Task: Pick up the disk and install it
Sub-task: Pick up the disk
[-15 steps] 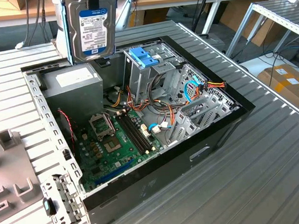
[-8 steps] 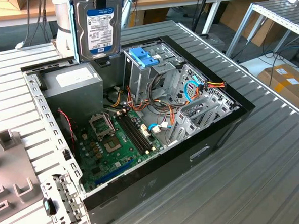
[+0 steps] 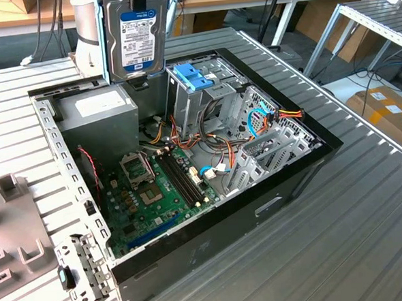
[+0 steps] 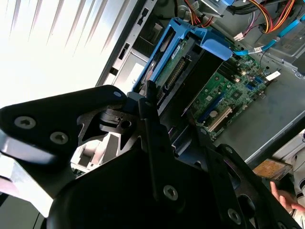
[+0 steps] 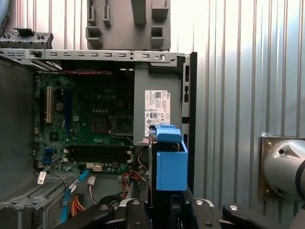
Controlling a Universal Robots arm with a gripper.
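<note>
The disk [image 3: 134, 42] hangs upright above the back of the open computer case [image 3: 285, 186], its white label with the blue band facing the exterior camera. A light-blue plastic frame runs along its edge [image 3: 102, 40]. In the first wrist view the disk is seen edge-on, with that blue frame [image 5: 170, 164] round it; in the second its green circuit board [image 4: 175, 71] is showing. My gripper [image 5: 164, 207] is shut on the disk, with a black finger [image 4: 148, 124] on either side. The disk sits over the corner by the grey power-supply box [image 5: 159, 107], apart from the case.
Inside the case lie the motherboard [image 3: 149, 194], bundled cables [image 3: 267, 119] and a metal drive cage with another light-blue bracket [image 3: 191, 76]. A grey fixture [image 3: 14, 223] stands on the ribbed table at the exterior view's left. A person's hand [image 4: 286, 198] shows beside the case.
</note>
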